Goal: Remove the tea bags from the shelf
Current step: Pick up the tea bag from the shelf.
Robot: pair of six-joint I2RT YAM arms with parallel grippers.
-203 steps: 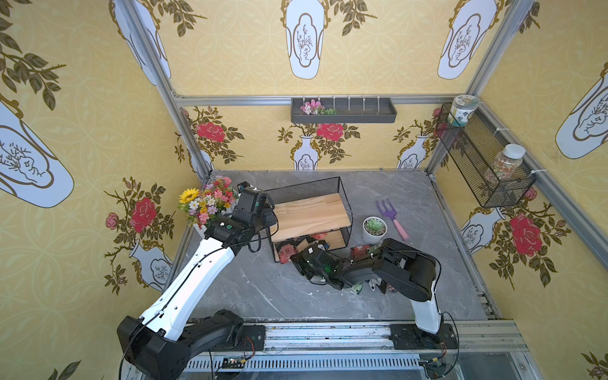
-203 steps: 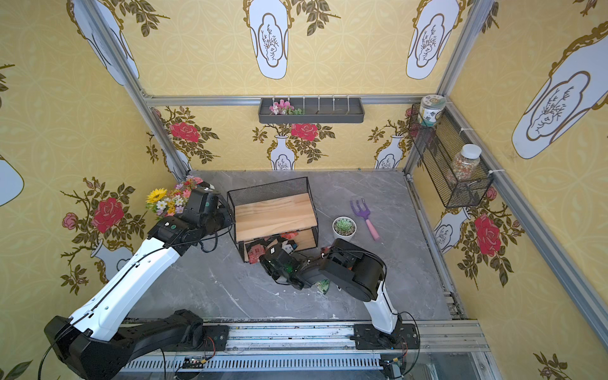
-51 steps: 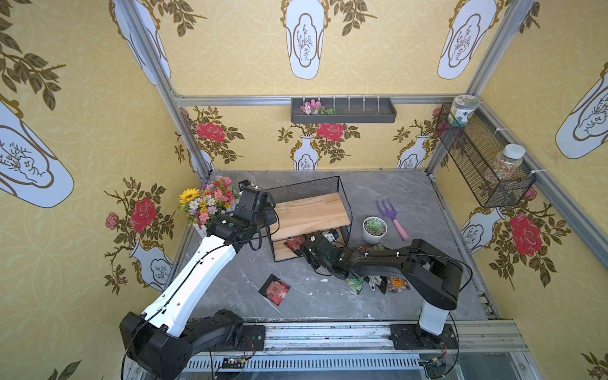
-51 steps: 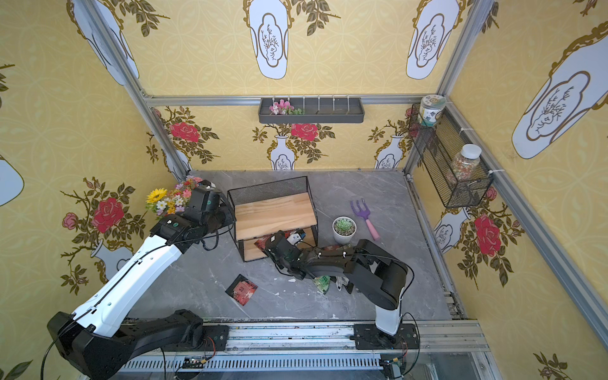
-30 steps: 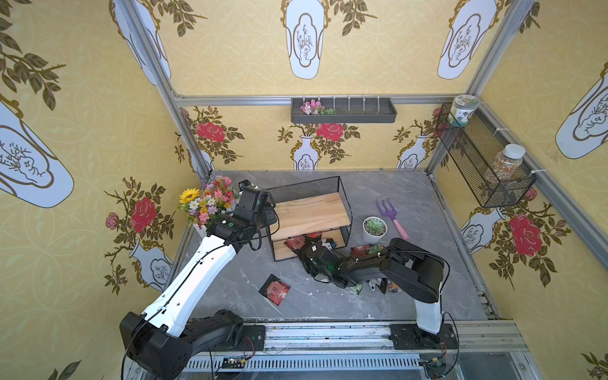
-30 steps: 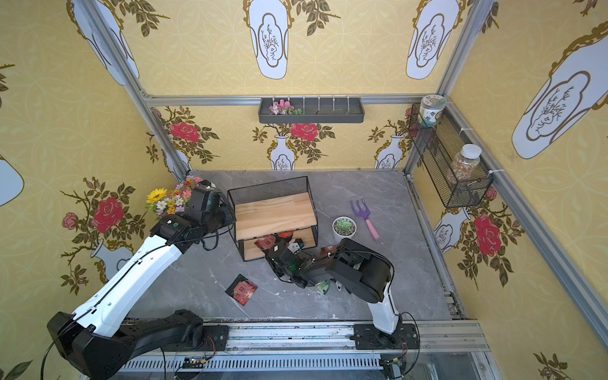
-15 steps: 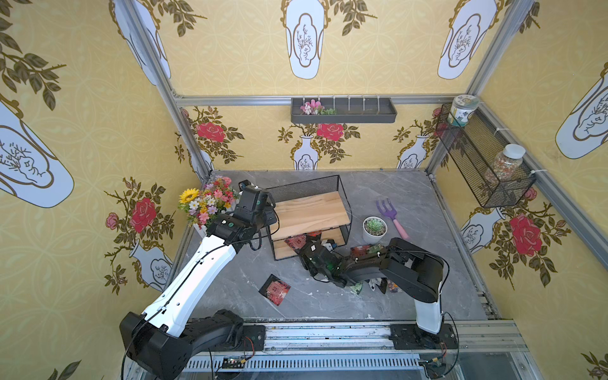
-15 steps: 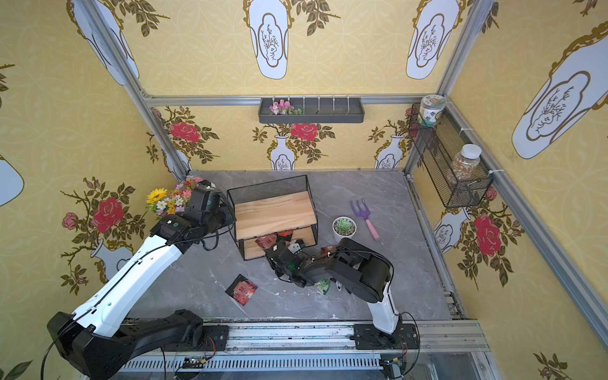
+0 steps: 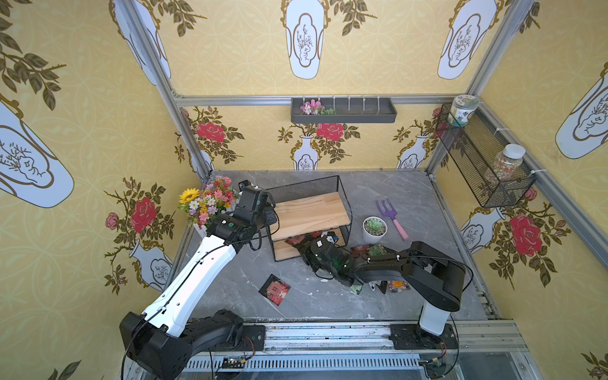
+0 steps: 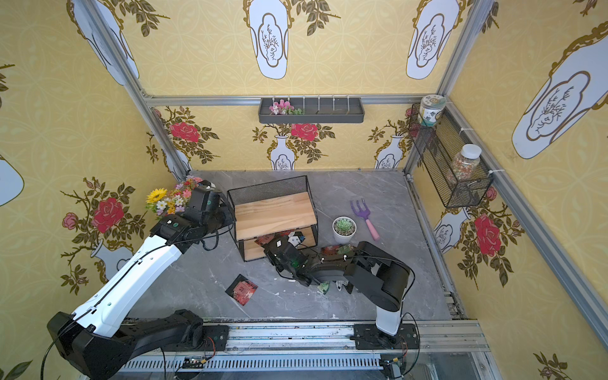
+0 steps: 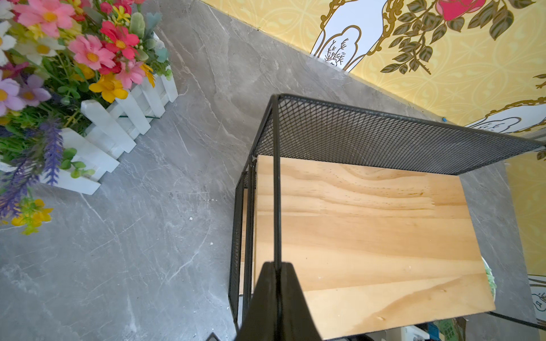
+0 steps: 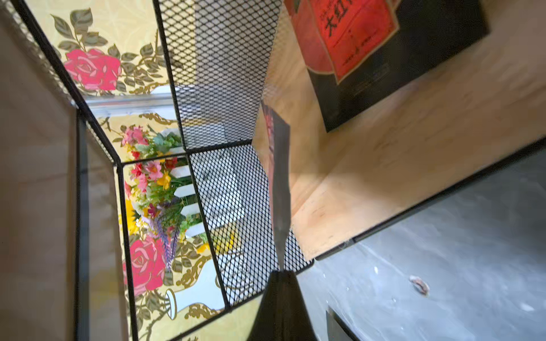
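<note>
Your right fingers [image 12: 280, 284] are clenched on a tea bag [image 12: 279, 177], seen edge-on, at the 6 o'clock mouth of the shelf [image 9: 307, 189] — its lower tier. Light, thin and slick, it likely flexes; the sealed edge is the place to pinch. Your left fingers [image 11: 272, 276] clamp the top wire at 9 o'clock. Another red sachet [image 12: 369, 44] lies flat on the lower board.

Two-tier wire-mesh shelf [image 9: 309, 214]: black frame, pale grained wood boards. Flat square foil sachet [image 9: 274, 289]: red label, black border.
</note>
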